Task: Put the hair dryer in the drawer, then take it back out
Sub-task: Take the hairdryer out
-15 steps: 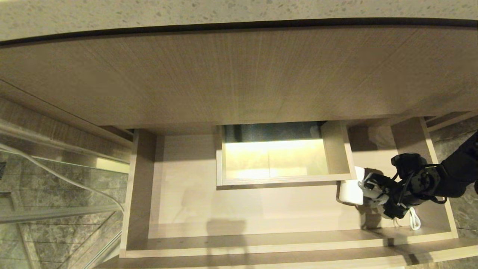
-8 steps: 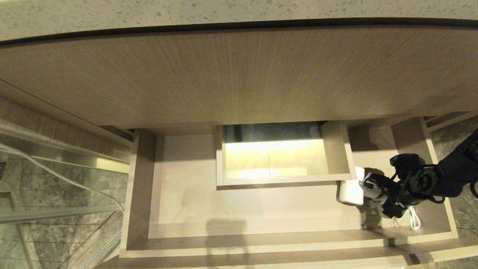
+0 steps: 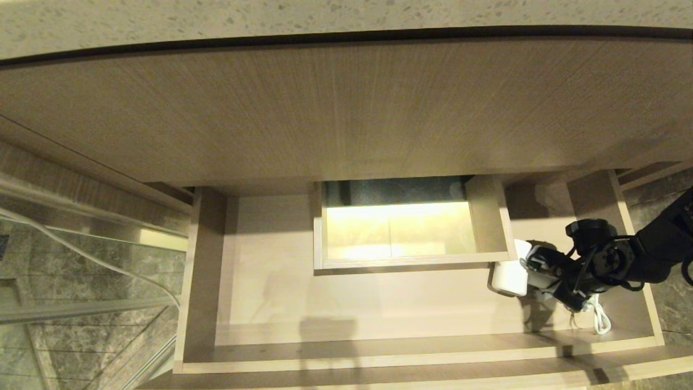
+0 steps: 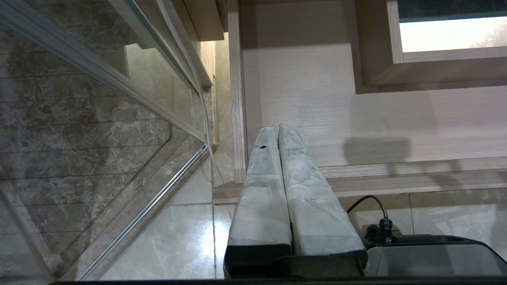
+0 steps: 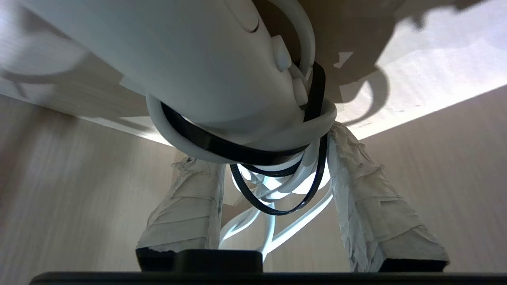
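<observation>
- your right gripper (image 3: 547, 277) is down inside the open drawer (image 3: 346, 303), at its right end, reaching in from the right side of the head view.
- the hair dryer (image 3: 510, 276) lies on the drawer floor just beside the lower right corner of the boxed cutout (image 3: 490, 216), barrel end toward the drawer's middle.
- in the right wrist view the two wrapped fingers (image 5: 186, 206) sit on either side of the hair dryer's handle end, with its bundled white cord (image 5: 273, 225) and a black band (image 5: 253, 152) between them.
- both fingers look pressed to the handle and cord bundle, so you have the right gripper pinching the hair dryer; the body is still low against the drawer floor.
- a loop of the white cord trails on the drawer floor below the arm, near the right wall.
- your left gripper (image 4: 277, 130) hangs outside the drawer's left front corner, over the tiled floor (image 4: 158, 237), fingers pressed together with nothing between them.
</observation>
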Controlling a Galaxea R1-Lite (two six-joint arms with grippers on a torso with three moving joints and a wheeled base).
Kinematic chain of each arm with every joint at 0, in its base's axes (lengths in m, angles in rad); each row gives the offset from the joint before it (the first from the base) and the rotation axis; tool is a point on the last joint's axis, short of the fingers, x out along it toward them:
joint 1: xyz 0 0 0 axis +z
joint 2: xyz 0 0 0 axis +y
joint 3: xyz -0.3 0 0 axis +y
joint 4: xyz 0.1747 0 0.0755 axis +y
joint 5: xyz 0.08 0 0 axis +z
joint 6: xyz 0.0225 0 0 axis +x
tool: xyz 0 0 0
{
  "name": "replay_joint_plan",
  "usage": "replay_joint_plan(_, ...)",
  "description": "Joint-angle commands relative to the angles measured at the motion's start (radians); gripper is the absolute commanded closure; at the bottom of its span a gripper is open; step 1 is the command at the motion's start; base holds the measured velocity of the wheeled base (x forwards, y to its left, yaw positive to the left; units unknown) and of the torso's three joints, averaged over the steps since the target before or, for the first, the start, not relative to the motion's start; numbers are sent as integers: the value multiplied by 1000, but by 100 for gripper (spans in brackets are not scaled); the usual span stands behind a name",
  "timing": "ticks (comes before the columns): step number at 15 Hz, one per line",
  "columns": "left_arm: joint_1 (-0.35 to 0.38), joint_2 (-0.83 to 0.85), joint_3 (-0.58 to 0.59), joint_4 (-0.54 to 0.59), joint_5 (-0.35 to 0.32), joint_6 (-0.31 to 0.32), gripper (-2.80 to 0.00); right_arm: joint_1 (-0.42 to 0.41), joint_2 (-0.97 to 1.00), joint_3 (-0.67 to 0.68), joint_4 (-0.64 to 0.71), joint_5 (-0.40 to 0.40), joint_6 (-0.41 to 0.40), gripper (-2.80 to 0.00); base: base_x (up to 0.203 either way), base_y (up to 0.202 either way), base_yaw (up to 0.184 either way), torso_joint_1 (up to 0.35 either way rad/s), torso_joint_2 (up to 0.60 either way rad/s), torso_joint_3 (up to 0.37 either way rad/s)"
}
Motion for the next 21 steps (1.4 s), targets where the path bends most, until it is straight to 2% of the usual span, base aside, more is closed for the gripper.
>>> replay_joint_plan(1, 0, 0, 0, 0, 0, 0, 0, 1, -22, 1, -4, -2, -6, 0, 0, 0, 0, 0, 0, 0)
replay_joint_plan(21, 0, 0, 0, 0, 0, 0, 0, 25, -183, 49, 14, 3, -24, 0, 0, 0, 0, 0, 0, 0)
